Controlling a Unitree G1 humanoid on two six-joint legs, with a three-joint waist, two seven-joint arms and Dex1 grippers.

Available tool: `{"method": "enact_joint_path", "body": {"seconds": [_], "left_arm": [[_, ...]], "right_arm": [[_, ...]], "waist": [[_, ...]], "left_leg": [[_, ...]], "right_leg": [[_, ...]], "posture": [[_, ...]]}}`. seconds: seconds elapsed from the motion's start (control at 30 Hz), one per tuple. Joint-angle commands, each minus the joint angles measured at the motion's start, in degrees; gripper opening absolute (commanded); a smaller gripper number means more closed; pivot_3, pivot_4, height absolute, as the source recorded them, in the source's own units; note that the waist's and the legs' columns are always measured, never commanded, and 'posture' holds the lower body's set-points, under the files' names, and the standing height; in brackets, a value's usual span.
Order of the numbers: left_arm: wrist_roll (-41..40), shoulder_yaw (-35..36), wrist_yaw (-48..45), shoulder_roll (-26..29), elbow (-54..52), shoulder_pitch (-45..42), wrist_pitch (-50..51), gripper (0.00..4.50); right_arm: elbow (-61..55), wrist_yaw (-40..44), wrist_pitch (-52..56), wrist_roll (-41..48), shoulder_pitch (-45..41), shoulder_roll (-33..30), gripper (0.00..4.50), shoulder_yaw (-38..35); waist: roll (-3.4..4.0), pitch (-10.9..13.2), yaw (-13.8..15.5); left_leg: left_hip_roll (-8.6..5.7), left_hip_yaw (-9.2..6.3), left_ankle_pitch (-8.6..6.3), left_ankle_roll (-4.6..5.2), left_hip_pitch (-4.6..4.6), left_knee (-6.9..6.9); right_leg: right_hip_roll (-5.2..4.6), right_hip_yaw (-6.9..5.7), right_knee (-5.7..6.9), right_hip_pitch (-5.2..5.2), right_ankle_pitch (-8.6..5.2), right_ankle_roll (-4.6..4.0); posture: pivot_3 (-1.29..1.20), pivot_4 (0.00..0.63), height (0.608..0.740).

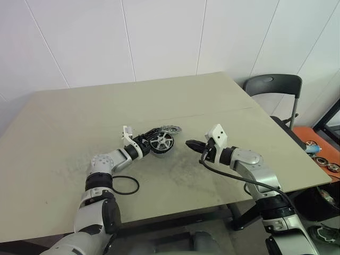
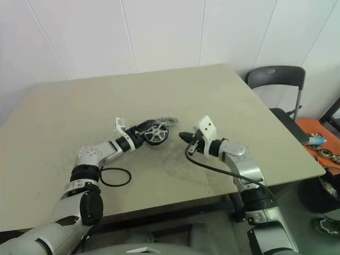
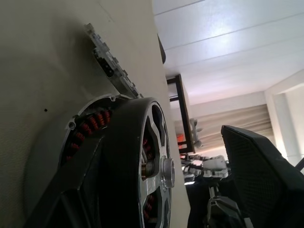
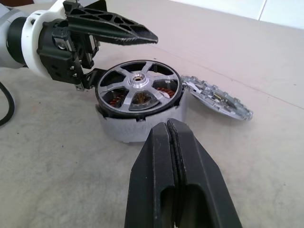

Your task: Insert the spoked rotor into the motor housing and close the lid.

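Dark-rimmed, silver-spoked rotor [image 4: 138, 89] sits tilted on the copper-wound round housing [image 4: 137, 121] mid-table, left gripper [image 1: 150, 139] released around it, ribbed grey disc lid [image 4: 217, 99] just far-right, nearer the clenched, empty right gripper [image 1: 195, 144].

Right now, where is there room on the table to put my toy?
Bare patches: the far table behind the lid, and the near right edge. Crowded: the middle, where the left gripper, motor housing and right gripper meet.
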Motion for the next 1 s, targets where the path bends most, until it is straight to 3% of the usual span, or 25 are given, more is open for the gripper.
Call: {"method": "enact_joint_path", "body": {"seconds": [0.03, 0.5, 0.67, 0.77, 0.83, 1.0], "left_arm": [[2.82, -4.17, -1.78, 2.41, -3.92, -2.69, 0.42, 3.73], [9.28, -15.69, -4.58, 5.13, -14.83, -5.21, 0.76, 3.73], [13.79, -19.45, -7.89, 5.76, -17.18, -3.63, -7.91, 3.73], [18.05, -22.59, -12.59, 5.79, -19.10, -1.41, -20.23, 3.12], [22.59, -25.96, -15.76, 6.48, -19.47, 0.68, -29.71, 2.47], [26.05, -25.50, -16.36, 3.94, -13.04, 2.39, -42.82, 0.72]], "right_arm": [[-0.45, -0.12, -1.27, 0.11, -0.67, 0.12, 0.00, -0.54], [-0.42, -0.69, -1.66, 0.04, -0.41, 0.54, 0.00, -0.28], [-0.93, -0.91, -1.55, 0.05, 0.06, 0.52, 0.00, -0.26], [-1.10, -1.01, -1.53, 0.05, 0.26, 0.54, 0.00, -0.24], [-1.02, -1.07, -1.60, 0.03, 0.21, 0.55, 0.00, -0.27], [-0.69, -1.48, -2.08, -0.36, 0.16, 0.88, 0.00, -0.01]], "waist": [[0.00, 0.00, -0.01], [0.01, 0.01, 0.20], [0.02, 0.02, 0.02], [0.02, 0.02, 0.19], [0.02, 0.02, 0.29], [0.02, 0.02, 0.47]], "left_leg": [[0.01, 0.00, 0.00, 0.00, 0.00, 0.00], [0.01, -0.02, 0.00, -0.01, -0.16, -0.05], [0.02, -0.01, 0.00, 0.00, -0.14, -0.06], [0.03, 0.00, 0.00, -0.01, -0.13, -0.08], [0.03, 0.01, 0.00, -0.01, -0.14, -0.08], [0.03, 0.03, -0.01, 0.01, -0.17, -0.07]], "right_leg": [[0.00, 0.00, 0.01, 0.00, 0.00, 0.00], [-0.01, 0.00, -0.05, -0.17, 0.13, -0.20], [0.00, 0.00, -0.05, -0.17, 0.13, -0.20], [0.00, 0.00, -0.05, -0.18, 0.13, -0.21], [-0.01, 0.01, -0.06, -0.17, 0.13, -0.21], [-0.01, 0.01, -0.13, -0.17, 0.13, -0.21]], "posture": [[0.00, 0.000, 0.740], [0.00, 0.000, 0.740], [0.00, 0.000, 0.740], [0.00, 0.000, 0.740], [0.00, 0.000, 0.740], [0.00, 0.000, 0.740]]}}
